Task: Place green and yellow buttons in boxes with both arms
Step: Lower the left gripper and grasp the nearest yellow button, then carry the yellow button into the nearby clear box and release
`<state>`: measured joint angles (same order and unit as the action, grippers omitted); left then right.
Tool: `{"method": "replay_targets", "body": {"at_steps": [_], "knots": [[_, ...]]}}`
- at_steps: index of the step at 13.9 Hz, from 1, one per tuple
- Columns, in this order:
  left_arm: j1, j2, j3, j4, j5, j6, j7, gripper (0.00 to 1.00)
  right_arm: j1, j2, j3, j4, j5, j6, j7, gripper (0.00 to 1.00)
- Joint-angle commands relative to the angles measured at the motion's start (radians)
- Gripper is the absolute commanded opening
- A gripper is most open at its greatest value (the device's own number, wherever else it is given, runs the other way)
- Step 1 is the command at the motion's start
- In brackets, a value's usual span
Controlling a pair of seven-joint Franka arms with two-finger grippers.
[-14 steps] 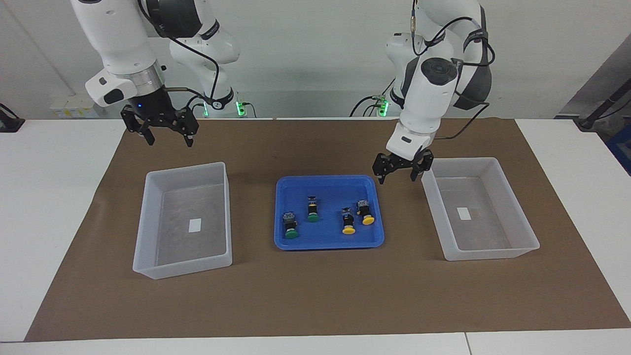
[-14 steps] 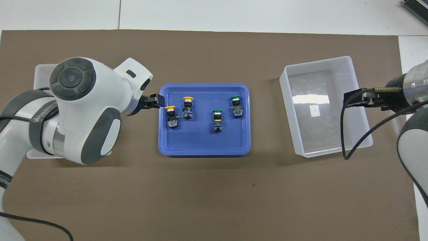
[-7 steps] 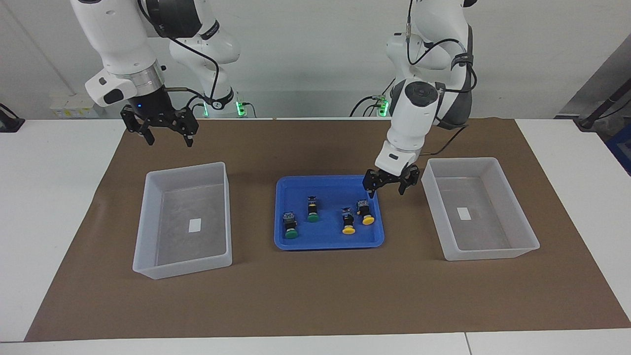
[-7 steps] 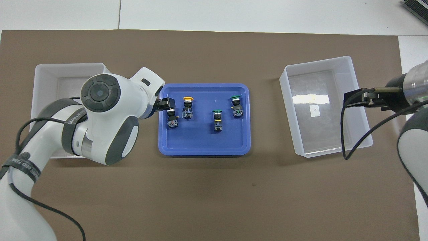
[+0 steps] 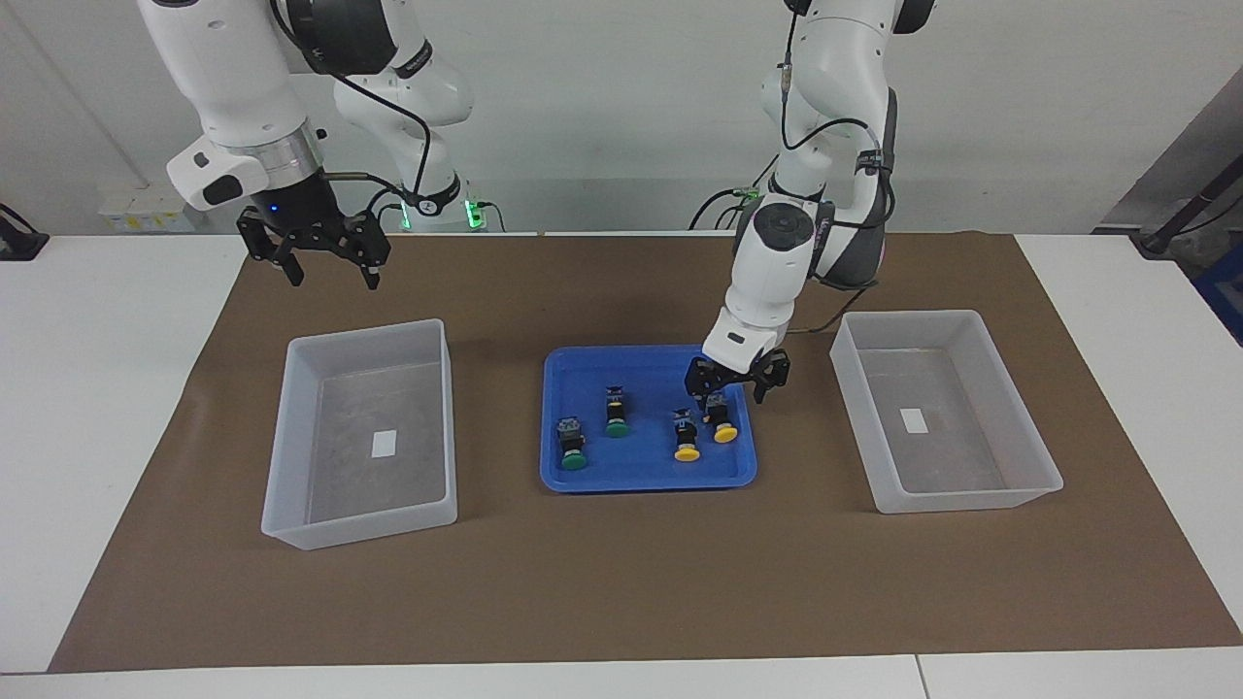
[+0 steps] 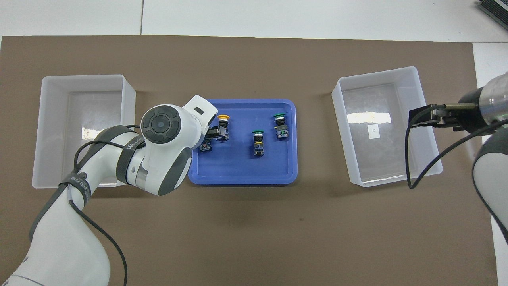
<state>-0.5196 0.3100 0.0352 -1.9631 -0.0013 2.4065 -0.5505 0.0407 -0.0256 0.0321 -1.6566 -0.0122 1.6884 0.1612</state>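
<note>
Left end effector [image 5: 736, 386]: released, low over blue tray [image 5: 583, 478], straddling a yellow button [image 5: 721, 421], apparently for pickup. Right end effector [image 5: 316, 248]: released, waiting above the desk [image 5: 117, 388]. Boxes [image 5: 359, 437] [image 5: 947, 413]: empty.

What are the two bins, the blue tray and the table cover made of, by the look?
Bins: translucent whitish plastic, probably; floor labels show through and one floor glares in the overhead view.
Blue tray: opaque moulded plastic, it seems, with rounded corners and a raised rim.
Table cover: matte brown paper or thin card, likely; flat, no sheen.
</note>
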Motion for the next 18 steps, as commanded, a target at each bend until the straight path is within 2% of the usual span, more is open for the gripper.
{"method": "replay_targets", "body": {"at_steps": [1, 4, 13, 16, 18], "knots": [[-0.022, -0.009, 0.015, -0.033, 0.000, 0.037, -0.014, 1.00, -0.015, -0.004, 0.005, -0.006, 0.032, -0.004, -0.032, 1.00], [-0.023, 0.000, 0.015, -0.037, 0.000, 0.049, -0.016, 1.00, -0.015, -0.004, 0.005, -0.006, 0.032, -0.006, -0.032, 1.00], [-0.037, 0.034, 0.017, -0.037, 0.000, 0.123, -0.060, 0.86, -0.015, -0.004, 0.005, -0.006, 0.032, -0.004, -0.032, 1.00], [-0.030, 0.034, 0.019, -0.037, 0.000, 0.129, -0.055, 0.72, -0.015, -0.004, 0.003, -0.006, 0.032, -0.004, -0.032, 1.00], [-0.028, 0.034, 0.019, -0.037, 0.000, 0.129, -0.055, 0.56, -0.015, -0.004, 0.005, -0.006, 0.032, -0.006, -0.032, 1.00]]}}
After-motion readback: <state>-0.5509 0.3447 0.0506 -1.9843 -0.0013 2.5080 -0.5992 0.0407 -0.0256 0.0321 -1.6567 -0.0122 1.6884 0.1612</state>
